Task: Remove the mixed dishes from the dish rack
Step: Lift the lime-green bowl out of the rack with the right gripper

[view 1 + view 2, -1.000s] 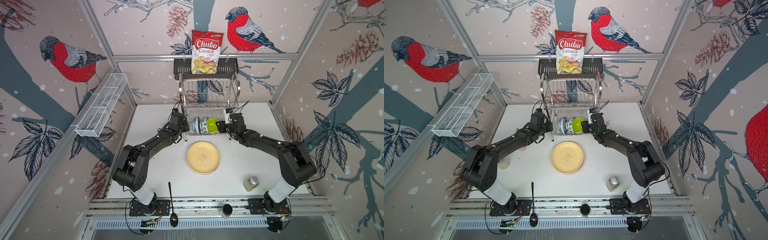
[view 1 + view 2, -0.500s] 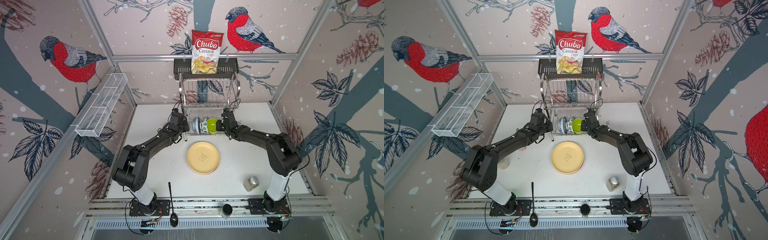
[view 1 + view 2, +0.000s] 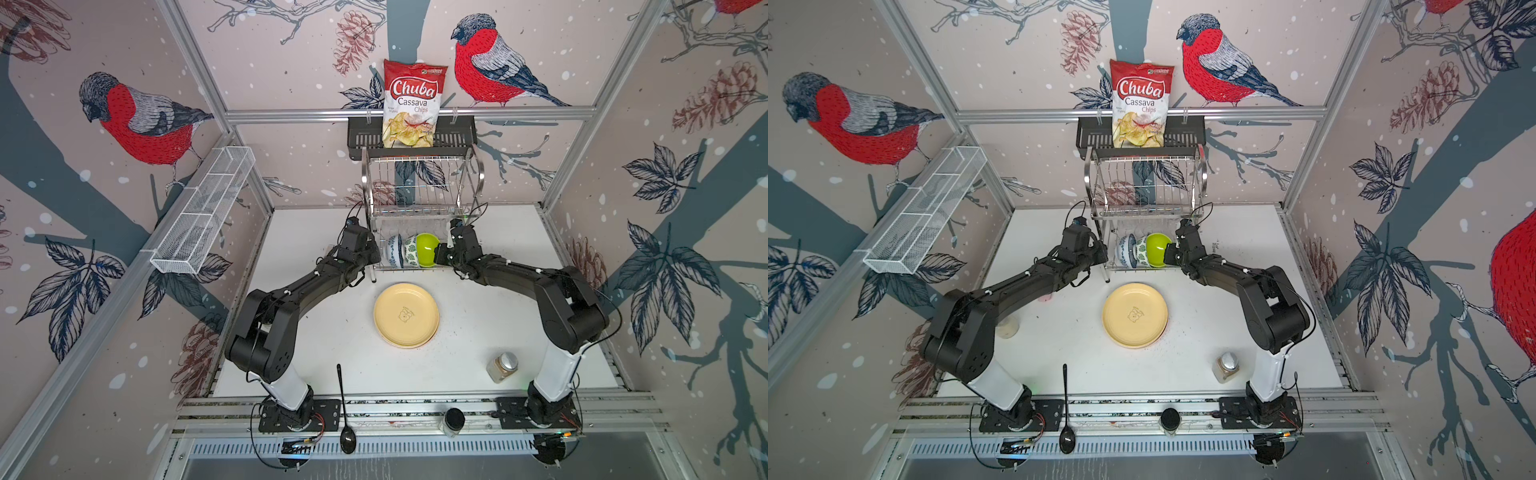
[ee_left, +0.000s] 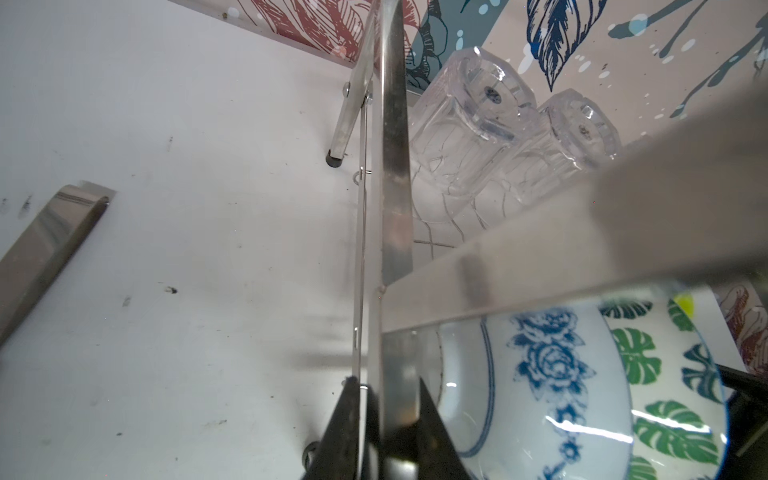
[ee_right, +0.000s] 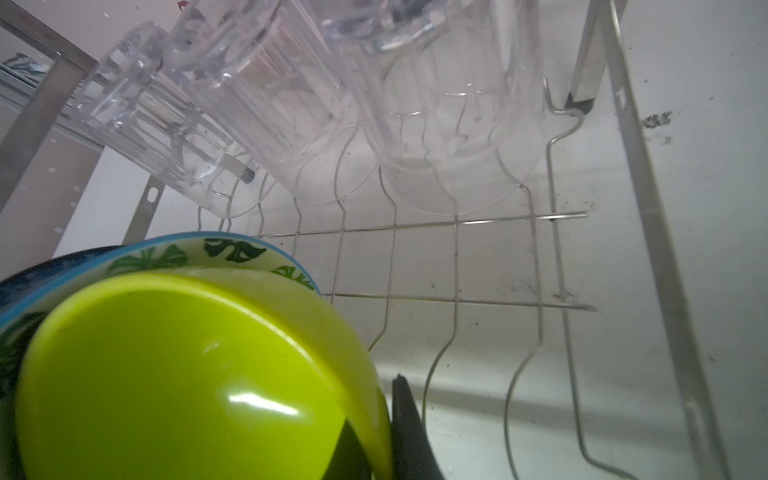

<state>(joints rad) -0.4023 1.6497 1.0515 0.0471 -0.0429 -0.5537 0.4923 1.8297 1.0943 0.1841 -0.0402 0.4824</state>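
Observation:
The steel dish rack (image 3: 419, 183) (image 3: 1144, 178) stands at the back of the table. On its lower tier three bowls lean together: blue-white (image 3: 395, 251) (image 4: 552, 374), green-leaf (image 3: 411, 251) and lime green (image 3: 426, 249) (image 5: 174, 374). Clear tumblers (image 4: 465, 124) (image 5: 453, 124) stand upside down behind them. My left gripper (image 3: 374, 253) (image 4: 388, 415) is shut on the rack's upright side bar. The lime green bowl's rim sits pinched in my shut right gripper (image 3: 438, 255) (image 5: 384, 415). A yellow plate (image 3: 406, 315) (image 3: 1135, 315) lies flat in front of the rack.
A spice jar (image 3: 503, 365) stands front right, and another jar (image 3: 453, 420) and a black spoon (image 3: 345, 407) are at the front rail. A chips bag (image 3: 411, 104) sits on the black shelf above the rack. A white mesh basket (image 3: 203, 212) hangs on the left wall.
My right gripper has moved in to the lime green bowl and closed on its rim. The left arm has stayed where it was.

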